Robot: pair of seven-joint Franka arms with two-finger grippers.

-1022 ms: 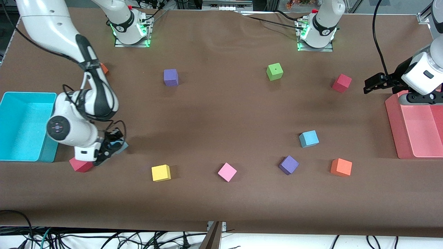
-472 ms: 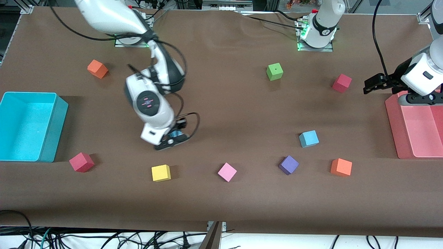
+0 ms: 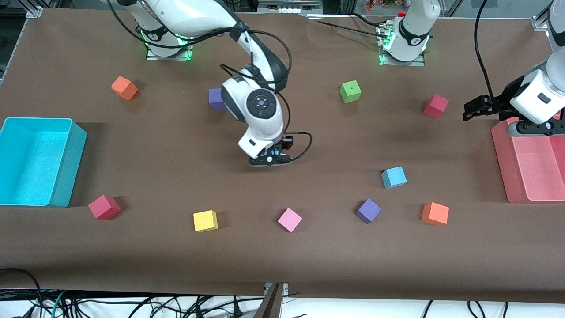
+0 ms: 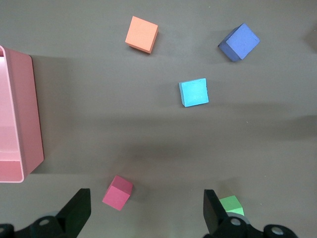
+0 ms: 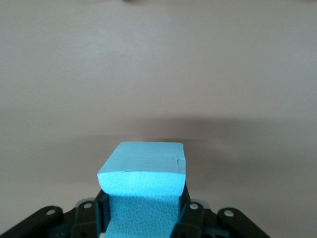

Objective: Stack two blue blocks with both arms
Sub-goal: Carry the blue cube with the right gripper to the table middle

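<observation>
Gripping blue block point(image 5: 143, 193), right gripper point(image 3: 270, 159) over mid-table

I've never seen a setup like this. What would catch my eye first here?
Probably the right gripper, up over the middle of the brown table, shut on a small sky-blue foam cube. A matching sky-blue foam cube sits on the table toward the left arm's end. The left gripper waits, open, beside the pink tray.
</observation>
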